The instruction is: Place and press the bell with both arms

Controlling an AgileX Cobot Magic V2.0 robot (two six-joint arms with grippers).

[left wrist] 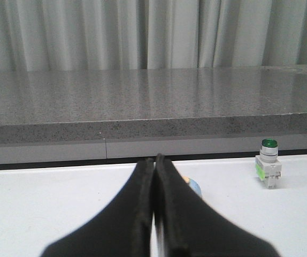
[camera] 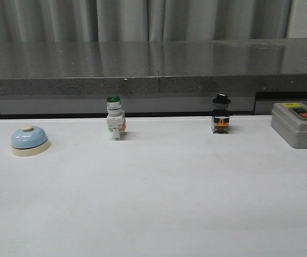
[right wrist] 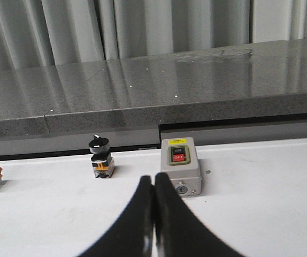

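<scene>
The light-blue bell (camera: 29,140) with its cream base and button stands on the white table (camera: 159,203) at the far left. No arm shows in the front view. In the left wrist view my left gripper (left wrist: 154,158) is shut and empty, and only a blue sliver of the bell (left wrist: 194,186) shows past its fingers. In the right wrist view my right gripper (right wrist: 153,178) is shut and empty, just short of the grey box.
A green-capped white push-button switch (camera: 115,119) stands at the back centre-left, also in the left wrist view (left wrist: 267,163). A black-knobbed switch (camera: 220,114) stands right of centre. A grey box with red and black buttons (camera: 298,123) sits at the far right. A grey ledge (camera: 153,80) runs behind.
</scene>
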